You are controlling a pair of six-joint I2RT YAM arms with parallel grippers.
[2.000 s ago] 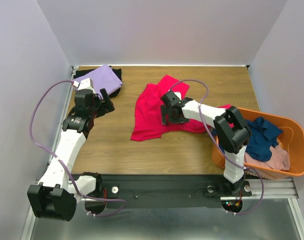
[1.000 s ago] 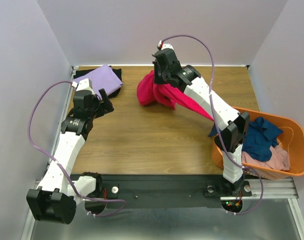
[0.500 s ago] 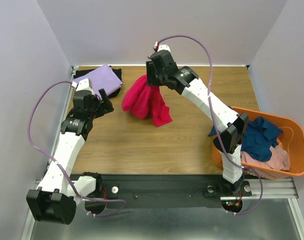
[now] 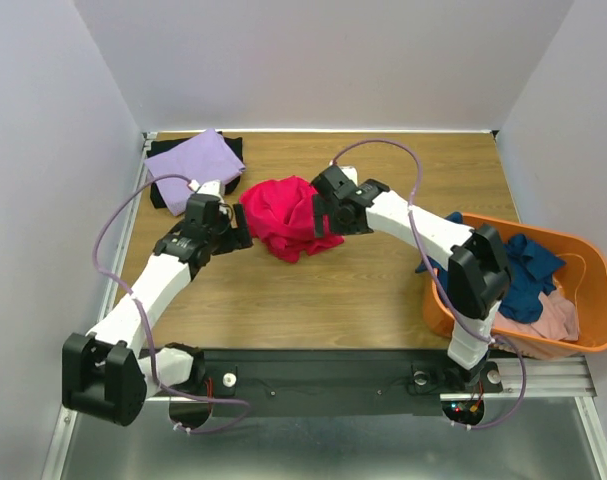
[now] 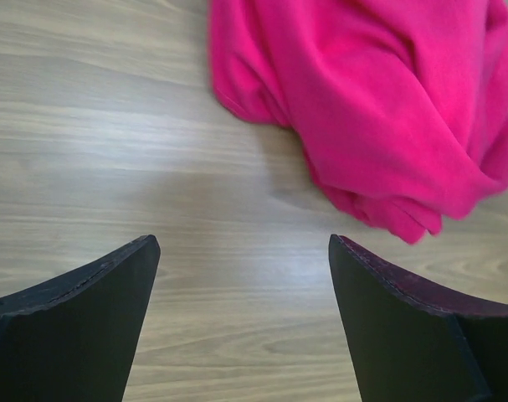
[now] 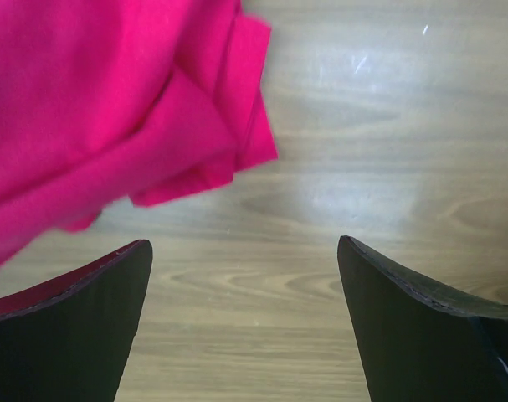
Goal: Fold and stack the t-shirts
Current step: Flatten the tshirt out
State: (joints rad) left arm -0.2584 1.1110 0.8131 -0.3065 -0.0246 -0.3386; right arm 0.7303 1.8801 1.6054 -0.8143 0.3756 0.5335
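A bright crimson-pink t-shirt (image 4: 281, 215) lies in a crumpled heap on the middle of the wooden table (image 4: 313, 300). My left gripper (image 4: 237, 236) stands open just left of the heap, over bare wood. In the left wrist view the pink t-shirt (image 5: 387, 109) lies ahead and to the right of the open left gripper (image 5: 241, 243). My right gripper (image 4: 318, 220) stands open at the heap's right edge, holding nothing. In the right wrist view the pink t-shirt (image 6: 94, 109) is ahead on the left of the right gripper (image 6: 245, 243). A folded lavender t-shirt (image 4: 193, 158) rests on a black t-shirt (image 4: 235, 150) at the far left corner.
An orange tub (image 4: 595, 305) stands at the right near edge with a navy t-shirt (image 4: 528, 272) and a dusty pink t-shirt (image 4: 548, 318) in it. Walls close the table at the back and both sides.
The right gripper swung the hanging pink t-shirt to the left, came down and opened, dropping it in a heap. The left arm moved right, toward the heap.
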